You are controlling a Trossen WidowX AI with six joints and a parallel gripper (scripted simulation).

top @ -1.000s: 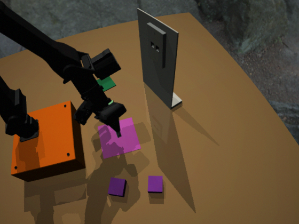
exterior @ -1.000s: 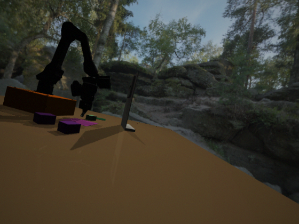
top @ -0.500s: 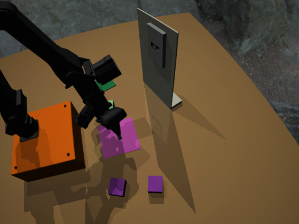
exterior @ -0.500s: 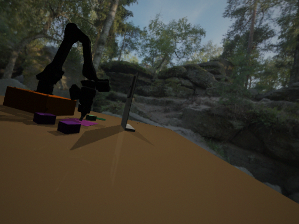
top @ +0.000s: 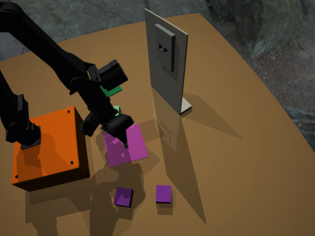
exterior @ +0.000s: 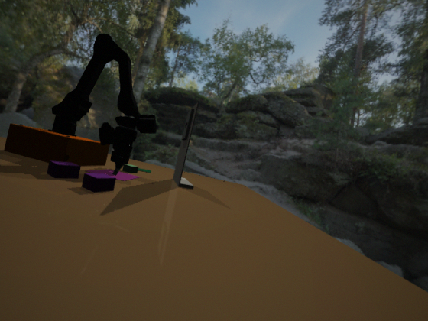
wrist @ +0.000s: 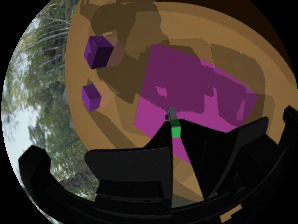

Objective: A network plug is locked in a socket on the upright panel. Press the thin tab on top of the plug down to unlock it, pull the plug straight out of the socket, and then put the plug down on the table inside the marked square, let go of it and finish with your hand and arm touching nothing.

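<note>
The plug [top: 126,146] [exterior: 115,172] [wrist: 172,115], small and grey with a green part at its rear in the wrist view, is out of the panel. My gripper [top: 124,141] [exterior: 118,166] [wrist: 173,124] is shut on it and points down over the marked magenta square [top: 139,146] [exterior: 128,176] [wrist: 150,120]. The plug's tip is very low over the square; I cannot tell whether it touches. The upright panel [top: 166,84] [exterior: 181,160] carries a grey socket block [top: 167,61] with two empty openings. The plug's tab cannot be made out.
Two purple blocks [top: 124,196] [top: 163,194] [exterior: 63,170] [exterior: 98,181] [wrist: 98,52] [wrist: 91,97] lie to one side of the square. A green flat piece [top: 115,91] and a green block [top: 117,109] [exterior: 131,168] lie behind it. The orange base box [top: 53,135] [exterior: 38,143] stands beside it.
</note>
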